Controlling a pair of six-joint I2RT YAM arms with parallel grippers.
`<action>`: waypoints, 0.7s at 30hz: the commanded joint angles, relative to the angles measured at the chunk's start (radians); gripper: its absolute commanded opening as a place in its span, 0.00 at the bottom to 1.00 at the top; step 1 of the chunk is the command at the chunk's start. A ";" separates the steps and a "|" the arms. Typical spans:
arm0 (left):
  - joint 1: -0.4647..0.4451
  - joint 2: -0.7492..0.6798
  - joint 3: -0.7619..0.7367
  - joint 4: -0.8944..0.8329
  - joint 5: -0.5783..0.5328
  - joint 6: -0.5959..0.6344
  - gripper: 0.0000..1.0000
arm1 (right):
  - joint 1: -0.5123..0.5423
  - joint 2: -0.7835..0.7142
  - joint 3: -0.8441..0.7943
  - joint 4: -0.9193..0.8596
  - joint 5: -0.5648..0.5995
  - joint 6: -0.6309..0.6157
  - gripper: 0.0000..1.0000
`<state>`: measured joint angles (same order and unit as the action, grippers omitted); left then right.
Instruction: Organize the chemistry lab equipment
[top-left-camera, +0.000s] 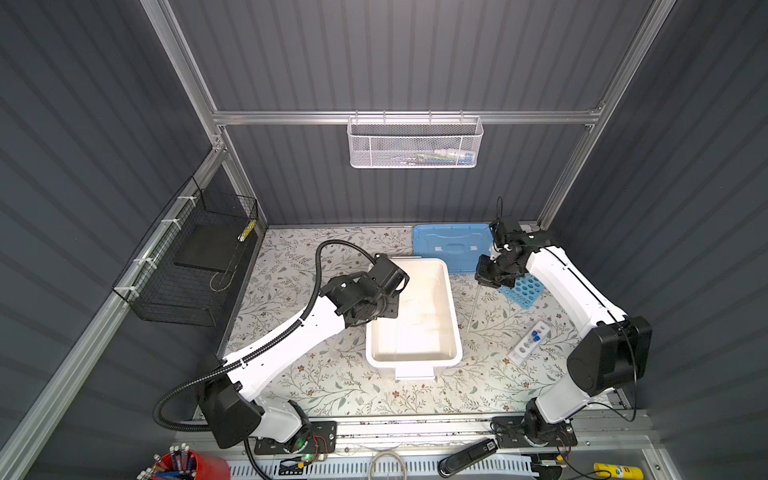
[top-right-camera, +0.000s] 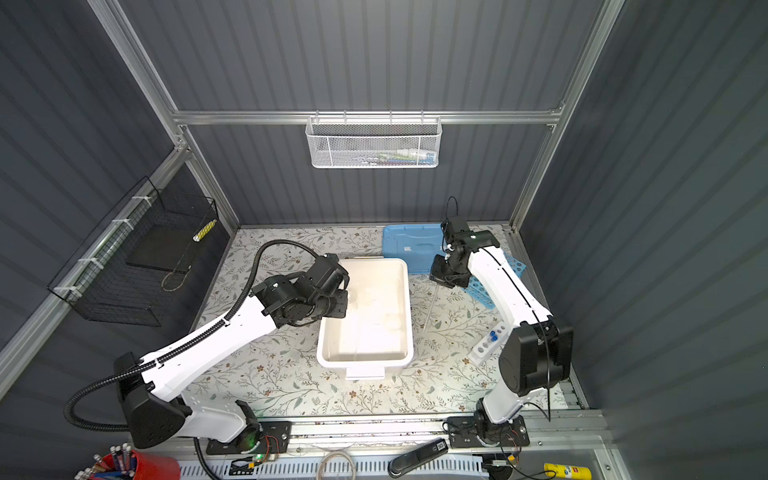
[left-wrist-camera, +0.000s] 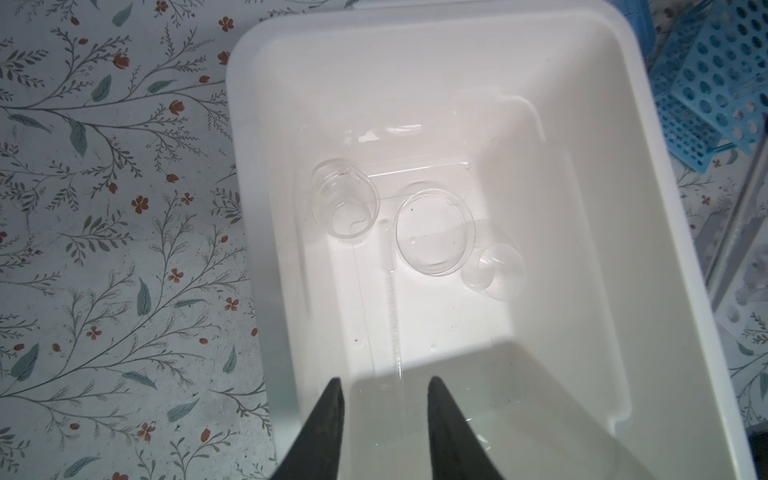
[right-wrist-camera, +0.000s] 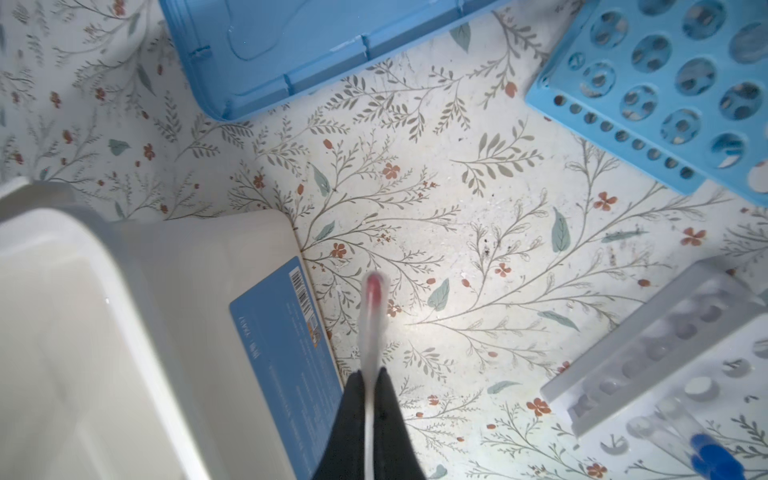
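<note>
The right jaws were clenched on a thin red-tipped glass thermometer (right-wrist-camera: 371, 328). It ran out ahead of them over the floral-patterned table (right-wrist-camera: 478, 199), just beside the outer wall of the large white plastic tub (right-wrist-camera: 199, 270). Further ahead of those jaws lay the flat blue lid (right-wrist-camera: 291, 45) and the sky-blue many-holed rack (right-wrist-camera: 665, 95). Off to one side we saw the small white tube rack (right-wrist-camera: 648, 345) with blue-capped clear test tubes (top-left-camera: 536, 336) in it.

The left jaws stood parted, gripping nothing, above the tub's interior. Ahead of them on the tub floor sat a small clear spouted beaker (left-wrist-camera: 346, 203), a clear round dish (left-wrist-camera: 434, 230), a small clear round vessel (left-wrist-camera: 496, 270) and a slim clear pipette-like tube (left-wrist-camera: 392, 307).
</note>
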<state>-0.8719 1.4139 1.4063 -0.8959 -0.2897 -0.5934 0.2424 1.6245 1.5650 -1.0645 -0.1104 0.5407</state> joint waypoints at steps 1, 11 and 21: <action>-0.005 -0.043 0.057 -0.001 -0.024 0.014 0.36 | -0.005 -0.030 0.078 -0.073 -0.025 0.010 0.00; 0.004 -0.074 0.099 -0.041 -0.049 0.006 0.37 | -0.001 -0.060 0.185 -0.084 -0.118 0.050 0.00; 0.006 -0.066 0.100 -0.060 -0.050 0.001 0.37 | 0.000 -0.025 0.102 -0.017 -0.146 0.037 0.00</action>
<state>-0.8707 1.3434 1.4822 -0.9230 -0.3264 -0.5941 0.2428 1.5883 1.6737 -1.0962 -0.2401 0.5762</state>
